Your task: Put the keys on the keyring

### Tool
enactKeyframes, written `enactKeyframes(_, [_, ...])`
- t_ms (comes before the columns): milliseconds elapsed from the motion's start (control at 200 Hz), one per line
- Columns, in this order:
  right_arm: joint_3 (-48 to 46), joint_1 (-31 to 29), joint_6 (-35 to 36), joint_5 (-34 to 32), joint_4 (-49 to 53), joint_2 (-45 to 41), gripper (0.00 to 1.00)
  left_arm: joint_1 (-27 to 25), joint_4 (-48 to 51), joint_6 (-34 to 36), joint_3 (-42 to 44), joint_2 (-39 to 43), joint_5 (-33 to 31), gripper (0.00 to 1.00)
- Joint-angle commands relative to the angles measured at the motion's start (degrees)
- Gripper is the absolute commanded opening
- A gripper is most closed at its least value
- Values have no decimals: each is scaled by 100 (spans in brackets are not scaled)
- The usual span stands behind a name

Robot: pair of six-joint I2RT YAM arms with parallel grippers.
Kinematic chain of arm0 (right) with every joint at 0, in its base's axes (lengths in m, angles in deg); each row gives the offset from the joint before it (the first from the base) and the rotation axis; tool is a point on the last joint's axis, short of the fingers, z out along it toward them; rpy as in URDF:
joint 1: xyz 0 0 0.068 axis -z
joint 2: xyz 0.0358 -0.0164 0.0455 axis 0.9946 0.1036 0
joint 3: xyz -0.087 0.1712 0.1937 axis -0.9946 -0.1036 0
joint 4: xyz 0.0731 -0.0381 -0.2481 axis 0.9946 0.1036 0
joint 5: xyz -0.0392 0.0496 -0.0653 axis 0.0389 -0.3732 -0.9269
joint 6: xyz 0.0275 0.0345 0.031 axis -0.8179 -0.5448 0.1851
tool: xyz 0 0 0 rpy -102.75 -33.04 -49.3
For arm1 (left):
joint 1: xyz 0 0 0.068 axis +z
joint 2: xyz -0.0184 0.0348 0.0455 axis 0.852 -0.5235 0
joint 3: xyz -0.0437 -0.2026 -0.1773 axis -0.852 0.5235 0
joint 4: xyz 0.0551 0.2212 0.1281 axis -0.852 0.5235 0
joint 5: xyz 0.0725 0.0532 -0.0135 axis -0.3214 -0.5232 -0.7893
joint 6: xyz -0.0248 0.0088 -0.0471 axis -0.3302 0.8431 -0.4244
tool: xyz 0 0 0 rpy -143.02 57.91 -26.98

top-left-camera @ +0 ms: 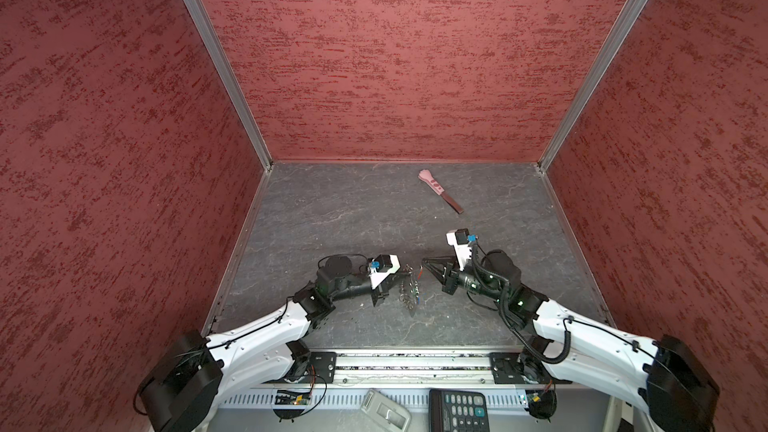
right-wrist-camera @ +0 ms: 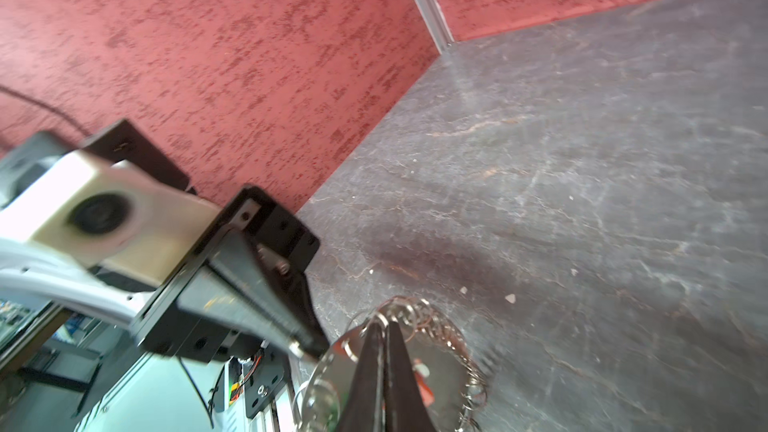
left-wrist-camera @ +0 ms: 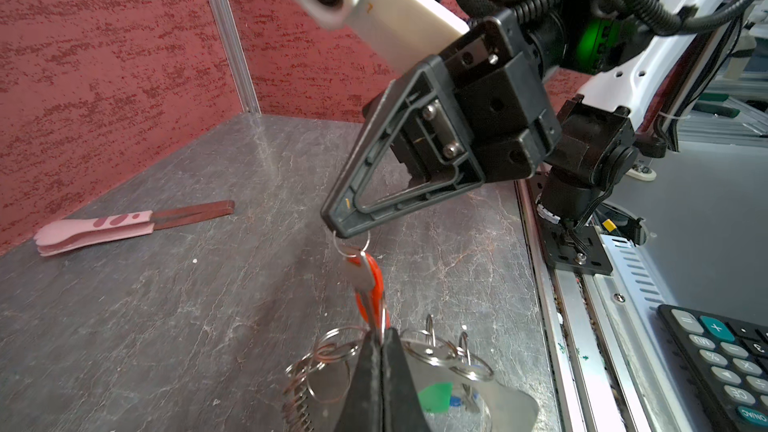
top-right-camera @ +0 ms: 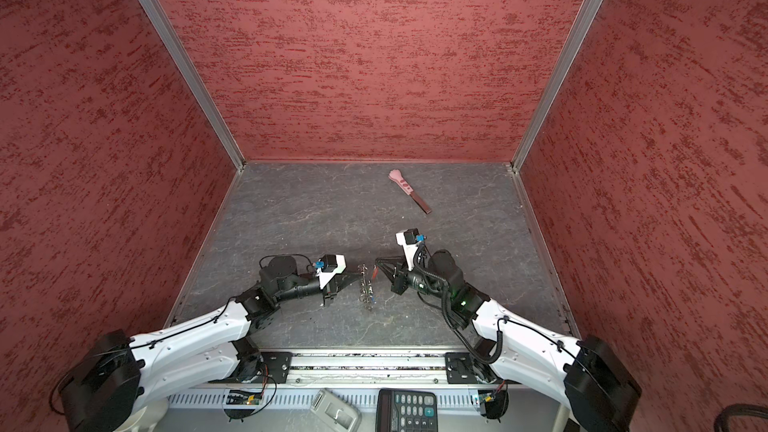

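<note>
grey veined tabletop [top-left-camera: 332,209], mottled red walls [top-left-camera: 395,56]

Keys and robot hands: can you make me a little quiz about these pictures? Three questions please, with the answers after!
1. True or false: the pink-handled tool lies between the left gripper and the right gripper.
2. Pick one: what colour is the tag on the key dangling at the right gripper's tip? A green, B red, C blue.
3. Fill the gap: the jaws of both grippers are ____.

Key:
1. False. It lies far back, near the rear wall.
2. B.
3. Shut.
</note>
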Motion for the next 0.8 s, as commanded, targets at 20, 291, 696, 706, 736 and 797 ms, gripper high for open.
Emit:
enactKeyframes(20, [5, -69, 190, 325, -762, -91, 0, 117, -548, -169, 75, 69, 425, 0])
enactKeyframes(291, [-212, -264, 567, 596, -1255, 55, 0, 149, -543, -160, 83, 35, 778, 0])
enactKeyframes(696, [-616, -349, 1194, 732, -1584, -164, 0, 453, -1121, -598, 198, -117, 1713, 0])
enactKeyframes(706, [-624, -352, 1186, 753, -1621, -154, 0, 453, -1123, -592, 198, -122, 1720, 0])
enactKeyframes(736, [-647, -368, 1191, 816, -1723, -129, 0, 459, -1131, -591, 192, -139, 1723, 0])
enactKeyframes(797, [-667, -417, 1229, 855, -1820, -83, 0, 457, -1103, -569, 183, -158, 1723, 0])
